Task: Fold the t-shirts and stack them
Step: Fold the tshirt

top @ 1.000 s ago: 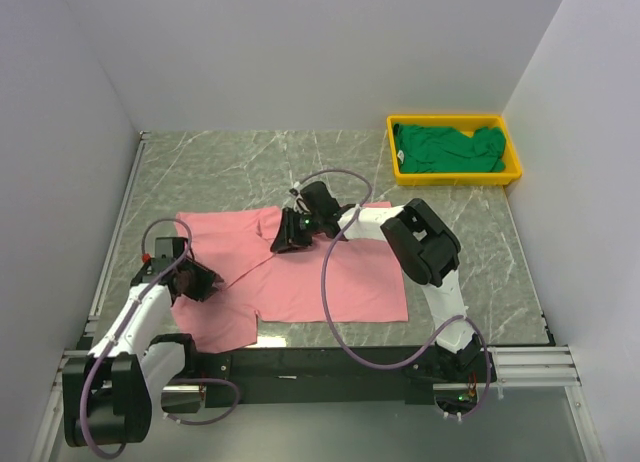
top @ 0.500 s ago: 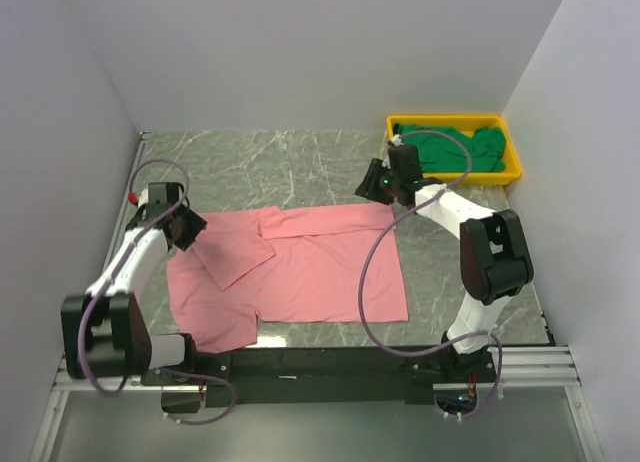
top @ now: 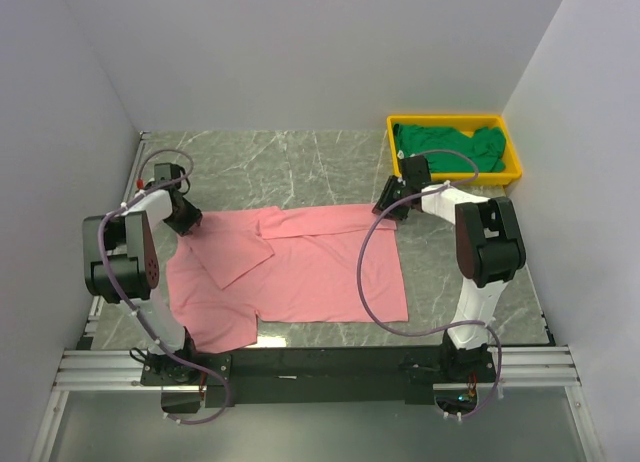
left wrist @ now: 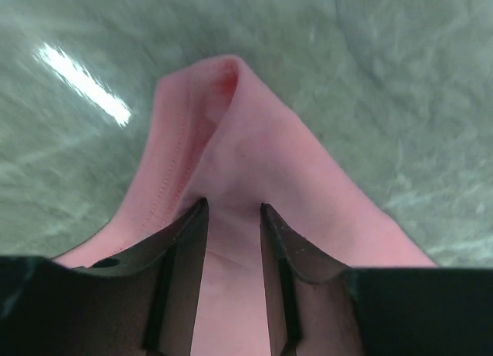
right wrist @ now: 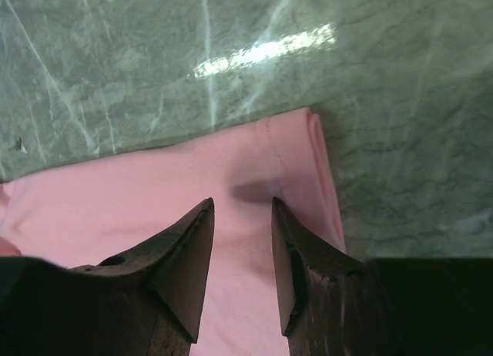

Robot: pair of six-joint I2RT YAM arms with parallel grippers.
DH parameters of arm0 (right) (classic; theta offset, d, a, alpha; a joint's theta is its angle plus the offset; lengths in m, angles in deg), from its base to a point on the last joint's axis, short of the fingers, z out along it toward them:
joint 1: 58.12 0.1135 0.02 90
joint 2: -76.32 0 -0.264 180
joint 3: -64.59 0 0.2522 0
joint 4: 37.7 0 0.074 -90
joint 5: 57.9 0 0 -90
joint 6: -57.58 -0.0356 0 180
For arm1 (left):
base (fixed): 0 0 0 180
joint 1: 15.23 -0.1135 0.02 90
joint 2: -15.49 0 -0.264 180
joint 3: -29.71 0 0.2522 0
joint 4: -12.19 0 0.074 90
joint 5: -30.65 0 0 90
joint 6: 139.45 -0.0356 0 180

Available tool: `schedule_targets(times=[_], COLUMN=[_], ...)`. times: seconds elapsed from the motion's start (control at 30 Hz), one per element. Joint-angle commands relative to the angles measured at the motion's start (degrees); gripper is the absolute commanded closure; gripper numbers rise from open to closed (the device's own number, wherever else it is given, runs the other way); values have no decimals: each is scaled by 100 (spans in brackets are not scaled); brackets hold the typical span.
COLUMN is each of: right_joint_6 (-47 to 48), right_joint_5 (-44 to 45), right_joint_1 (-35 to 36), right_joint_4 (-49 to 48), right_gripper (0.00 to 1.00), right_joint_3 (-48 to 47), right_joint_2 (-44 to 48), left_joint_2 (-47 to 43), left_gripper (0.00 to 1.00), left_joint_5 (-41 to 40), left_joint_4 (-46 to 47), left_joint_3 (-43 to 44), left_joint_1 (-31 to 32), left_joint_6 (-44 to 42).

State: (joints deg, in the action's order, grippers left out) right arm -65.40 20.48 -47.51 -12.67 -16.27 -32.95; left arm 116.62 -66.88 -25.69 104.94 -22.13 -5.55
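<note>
The pink t-shirt [top: 300, 267] lies spread flat on the marble table, with a sleeve folded over at its left. My left gripper [top: 186, 218] is at the shirt's far left corner and is part open over the pink cloth [left wrist: 231, 140]. My right gripper [top: 392, 199] is at the far right corner. Its jaws stand a little apart over the flat pink cloth [right wrist: 192, 186], just inside the hem. The dark green t-shirt [top: 448, 148] lies bunched in the yellow tray [top: 455, 175].
The yellow tray stands at the back right, close behind my right gripper. White walls enclose the table on three sides. A metal rail [top: 115, 242] runs along the left edge beside my left arm.
The right gripper has moved from the shirt's middle out to its far right corner, and the left gripper has moved back along the shirt's left side to its far left corner. In the last half second the right gripper came down onto the far right corner.
</note>
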Motion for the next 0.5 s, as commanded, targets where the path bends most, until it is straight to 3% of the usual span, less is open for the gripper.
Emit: schedule_targets(times=[0.0,0.3,0.47], right_joint_6=[-130,-350,-394], right_joint_5=[159,107,116], right_joint_1=[-121,-156,-156], right_joint_4=[121,130,86], right_gripper=[57,57,57], right_joint_3=[38,90,100], right_joint_2=[38,38,3], left_joint_2=[180,329,189], left_gripper=[61,58,45], left_joint_5=[-336,-556,-470], left_joint_4=[-163,-400,-339], left_joint_3=[313,356,400], left_joint_1=[-180,-629,-638], left_joint_6=[-233,-277,-373])
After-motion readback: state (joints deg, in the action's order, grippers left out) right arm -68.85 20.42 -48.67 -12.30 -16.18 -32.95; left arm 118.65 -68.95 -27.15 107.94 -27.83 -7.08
